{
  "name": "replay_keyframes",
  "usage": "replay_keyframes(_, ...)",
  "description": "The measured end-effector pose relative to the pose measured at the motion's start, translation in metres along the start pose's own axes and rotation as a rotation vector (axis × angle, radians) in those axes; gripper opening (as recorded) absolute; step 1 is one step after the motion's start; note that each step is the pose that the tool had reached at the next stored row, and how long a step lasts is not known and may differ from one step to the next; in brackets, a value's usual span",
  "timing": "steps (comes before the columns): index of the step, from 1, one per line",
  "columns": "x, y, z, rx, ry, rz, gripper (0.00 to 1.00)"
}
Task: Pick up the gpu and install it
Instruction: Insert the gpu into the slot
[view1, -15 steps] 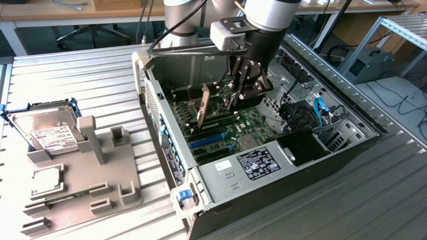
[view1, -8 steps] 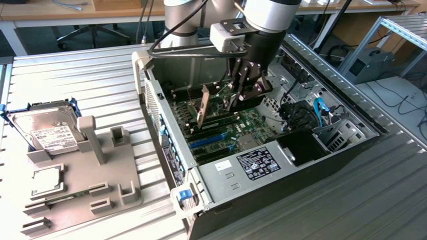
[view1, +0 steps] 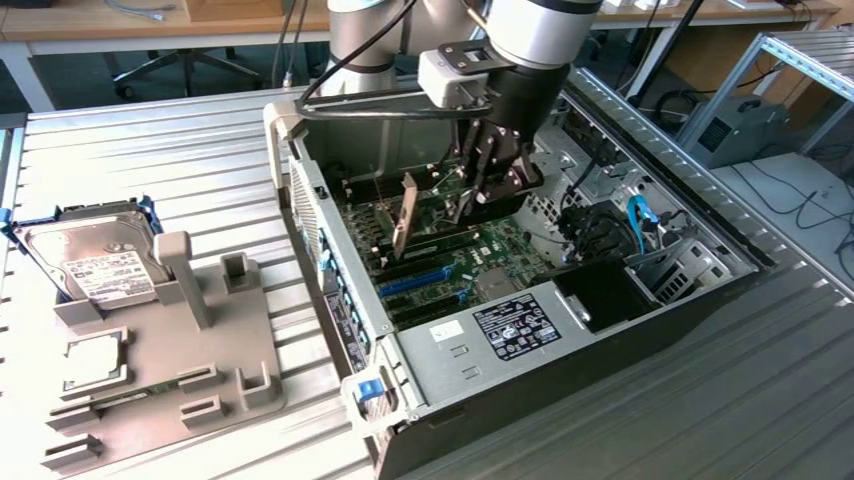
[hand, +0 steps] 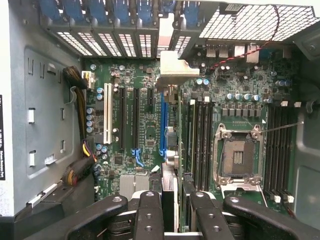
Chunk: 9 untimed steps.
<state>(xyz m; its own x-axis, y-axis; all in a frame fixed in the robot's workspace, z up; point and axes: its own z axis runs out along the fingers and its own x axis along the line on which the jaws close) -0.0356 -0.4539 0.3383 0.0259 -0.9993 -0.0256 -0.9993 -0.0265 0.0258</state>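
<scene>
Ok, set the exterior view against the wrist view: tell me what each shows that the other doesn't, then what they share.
The exterior view adds the hard drive with its white label, the CPU chip seated in the grey parts fixture, the slatted metal table and the robot arm. The wrist view adds the white expansion slot and the yellow-and-black cable bundle. Both share the gripper closed on the gpu, held on edge over the motherboard inside the open PC case.

Wrist view: the gpu shows me only its top edge; the pincer is cropped, and I cannot judge contact with the slot.
</scene>
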Motion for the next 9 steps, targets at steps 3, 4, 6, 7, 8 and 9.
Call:
replay_keyframes(3, 0.0, 0.0026, 0.0009, 0.0, 0.0, 0.0, 0.27)
replay_keyframes(4, 0.0, 0.0034, 0.0013, 0.0, -0.0001, 0.0, 0.27)
replay_keyframes(6, -0.0001, 0.0048, 0.002, 0.0, -0.0002, 0.0, 0.27)
replay_keyframes(7, -0.0001, 0.0053, 0.0025, 0.0, -0.0001, 0.0, 0.27)
replay_keyframes(8, -0.0001, 0.0058, 0.003, 0.0, -0.0001, 0.0, 0.27)
replay_keyframes(9, -0.0001, 0.0063, 0.0036, 0.0, -0.0001, 0.0, 0.27)
